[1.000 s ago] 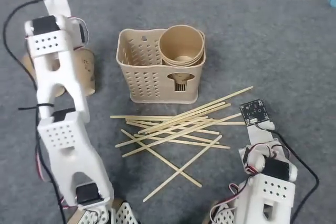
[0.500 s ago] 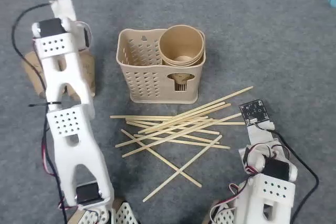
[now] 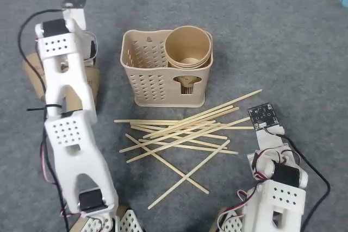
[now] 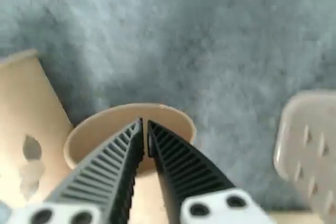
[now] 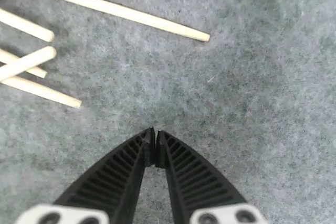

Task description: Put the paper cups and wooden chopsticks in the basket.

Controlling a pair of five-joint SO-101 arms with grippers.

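A beige basket stands mid-table with stacked paper cups in its right half. Several wooden chopsticks lie crossed on the carpet in front of it. The left arm stretches to the far left, with one paper cup beside it and another paper cup on its other side. My left gripper is shut, its tips over the mouth of a paper cup; I see nothing pinched. The right gripper is shut and empty over bare carpet, chopstick ends just beyond.
Grey carpet covers the table. The right arm sits folded at the front right. In the left wrist view a second cup lies close by and the basket's corner shows at one edge. Open carpet lies right of the basket.
The left arm has swung right, toward the basket, uncovering more of the far-left cup. The right arm, basket and chopsticks have not moved.
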